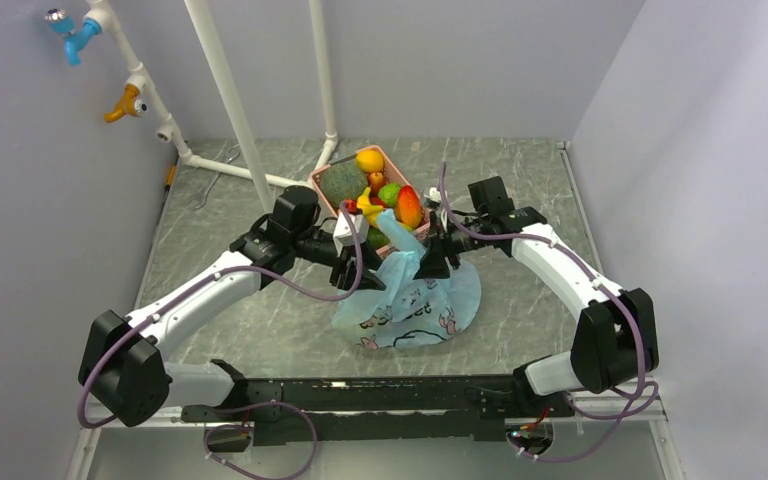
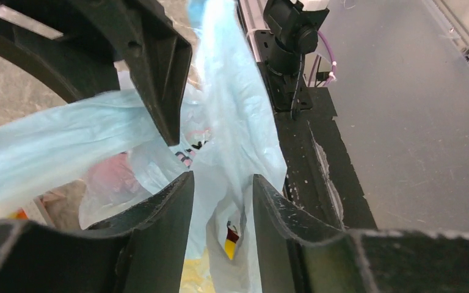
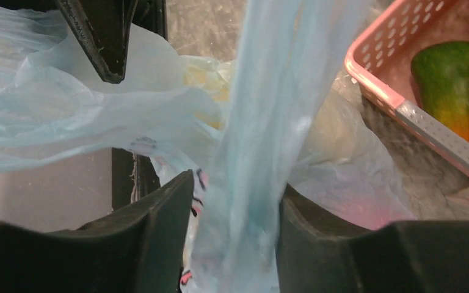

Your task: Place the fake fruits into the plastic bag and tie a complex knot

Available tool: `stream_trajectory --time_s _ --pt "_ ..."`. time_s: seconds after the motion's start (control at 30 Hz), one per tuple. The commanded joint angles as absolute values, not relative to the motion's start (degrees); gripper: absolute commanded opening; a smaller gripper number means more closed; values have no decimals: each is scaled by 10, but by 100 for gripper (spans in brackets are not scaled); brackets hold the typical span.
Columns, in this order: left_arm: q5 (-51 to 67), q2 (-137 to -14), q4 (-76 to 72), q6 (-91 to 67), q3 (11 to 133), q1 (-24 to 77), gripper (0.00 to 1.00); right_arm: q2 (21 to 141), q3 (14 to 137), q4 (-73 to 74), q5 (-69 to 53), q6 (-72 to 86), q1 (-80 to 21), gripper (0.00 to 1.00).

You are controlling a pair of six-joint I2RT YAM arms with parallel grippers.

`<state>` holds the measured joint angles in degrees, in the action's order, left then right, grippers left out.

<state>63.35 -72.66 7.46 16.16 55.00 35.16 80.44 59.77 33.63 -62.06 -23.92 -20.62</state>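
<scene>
Plastic bag mid-table (pink basket adjacent)

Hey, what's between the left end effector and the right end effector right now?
The plastic bag: its gathered light-blue top rises between the left end effector and the right end effector, seen in the top view.

Bright, even, diffuse light from above, faint soft shadows on the worktop, overhead view sharp, wrist views softer, near black fingers dark and underexposed, plastic bag strand smeared by blur, pink basket slightly unfocused
</scene>
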Motion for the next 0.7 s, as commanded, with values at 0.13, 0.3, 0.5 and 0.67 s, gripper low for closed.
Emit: stream_trajectory --time_s 0.13,0.3,0.5,0.67 --pt "638 -743 53 133 557 369 43 783 611 396 -643 -318 -185 53" --pt "627 -756 42 126 556 381 66 785 604 365 -657 -289 -186 51" --pt "630 -780 86 148 580 385 40 782 597 366 -665 -297 -187 30" --pt "656 -773 117 149 604 383 3 782 600 358 -668 -280 -186 4"
